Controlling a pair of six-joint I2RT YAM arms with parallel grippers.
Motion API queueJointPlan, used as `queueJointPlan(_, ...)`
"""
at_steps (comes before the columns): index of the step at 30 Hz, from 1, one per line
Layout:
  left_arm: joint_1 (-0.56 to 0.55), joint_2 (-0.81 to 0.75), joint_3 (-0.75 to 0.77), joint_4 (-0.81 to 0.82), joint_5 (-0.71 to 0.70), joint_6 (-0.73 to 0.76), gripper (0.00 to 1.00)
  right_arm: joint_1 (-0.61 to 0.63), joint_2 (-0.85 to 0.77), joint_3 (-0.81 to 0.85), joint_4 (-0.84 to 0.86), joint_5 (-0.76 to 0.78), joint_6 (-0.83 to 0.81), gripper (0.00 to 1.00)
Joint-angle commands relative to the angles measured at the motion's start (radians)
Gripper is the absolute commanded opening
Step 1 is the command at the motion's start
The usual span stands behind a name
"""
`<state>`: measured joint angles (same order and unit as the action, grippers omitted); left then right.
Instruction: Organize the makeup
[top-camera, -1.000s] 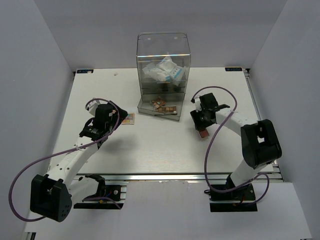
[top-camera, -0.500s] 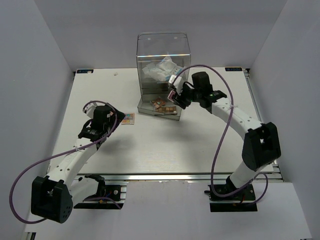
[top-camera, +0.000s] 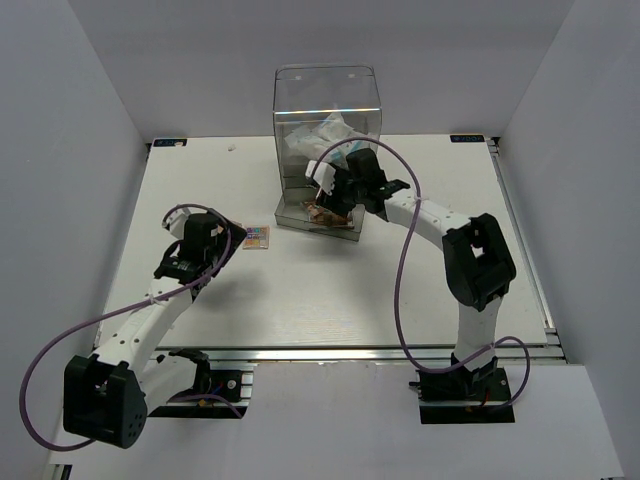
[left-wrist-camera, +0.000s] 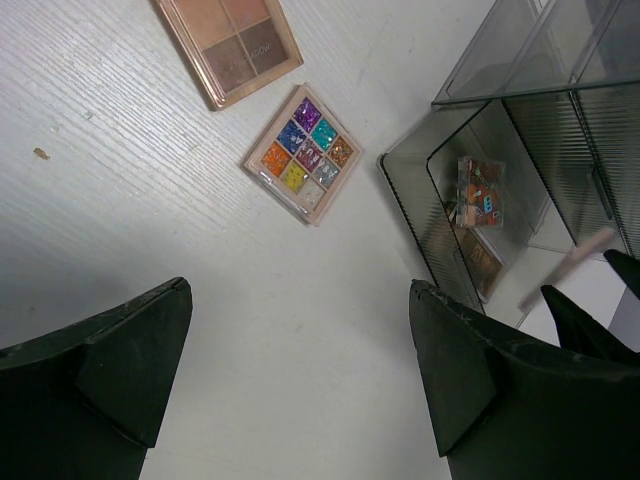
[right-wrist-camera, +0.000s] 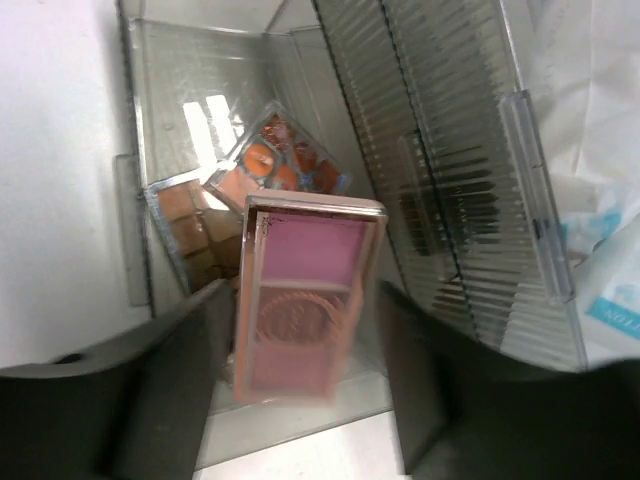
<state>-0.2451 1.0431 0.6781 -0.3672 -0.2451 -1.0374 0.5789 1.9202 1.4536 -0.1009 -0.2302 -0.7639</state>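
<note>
My right gripper (top-camera: 335, 196) hangs over the pulled-out bottom drawer (top-camera: 345, 229) of the clear box. A pink palette (right-wrist-camera: 305, 300) sits blurred between its fingers, with a gap showing beside each one, so the jaws are open. Below it in the drawer lie an orange-pan palette (right-wrist-camera: 280, 160) and a brown one (right-wrist-camera: 185, 225). My left gripper (left-wrist-camera: 300, 290) is wide open and holds nothing, above bare table. Ahead of it lie a multicolour palette (left-wrist-camera: 303, 153) and a brown palette (left-wrist-camera: 228, 45). A white-blue packet (top-camera: 325, 140) fills an upper drawer.
The tall clear acrylic drawer box (top-camera: 327, 100) stands at the back centre of the white table (top-camera: 300, 290). Its open drawer (left-wrist-camera: 400, 190) sticks out toward the front. Grey walls close in both sides. Purple cables loop off both arms.
My right arm lifted the pink palette from the table's right side and swung left and back to the open drawer, where its jaws have widened. My left arm has barely moved.
</note>
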Motion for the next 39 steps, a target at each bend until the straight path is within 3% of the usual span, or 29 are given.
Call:
queueJointPlan(1,0.012,-0.028,-0.006,-0.013,0.012,-0.007,0.98,0.001,0.016,0.068,0.036,0.043,-0.022,0.69)
queueJointPlan(8,0.036,-0.002,-0.018,0.014,0.043,-0.026,0.98,-0.002,-0.027,0.054,0.024,0.034,0.023,0.78)
queueJointPlan(11,0.055,0.032,0.0,0.014,0.055,-0.029,0.98,-0.008,-0.069,0.076,-0.035,-0.021,0.083,0.7)
queueJointPlan(12,0.066,0.044,0.02,0.011,0.053,-0.032,0.98,-0.022,-0.097,0.077,-0.057,-0.102,0.098,0.65)
queueJointPlan(15,0.082,0.107,0.054,-0.01,0.058,-0.03,0.98,-0.04,-0.159,0.068,-0.175,-0.316,0.091,0.34)
queueJointPlan(16,0.087,0.145,0.082,-0.025,0.059,-0.03,0.98,-0.042,-0.174,0.057,-0.236,-0.371,0.045,0.19)
queueJointPlan(19,0.099,0.219,0.139,-0.056,0.073,-0.026,0.98,-0.042,-0.228,0.001,-0.34,-0.527,-0.094,0.02)
queueJointPlan(23,0.11,0.28,0.19,-0.061,0.079,-0.021,0.98,-0.039,-0.216,-0.038,-0.528,-0.539,-0.21,0.0)
queueJointPlan(27,0.127,0.33,0.227,-0.061,0.078,-0.016,0.98,-0.037,-0.158,-0.006,-0.595,-0.489,-0.195,0.0)
queueJointPlan(39,0.194,0.668,0.523,-0.231,0.092,0.017,0.98,-0.039,-0.23,-0.097,-0.507,-0.475,-0.08,0.0)
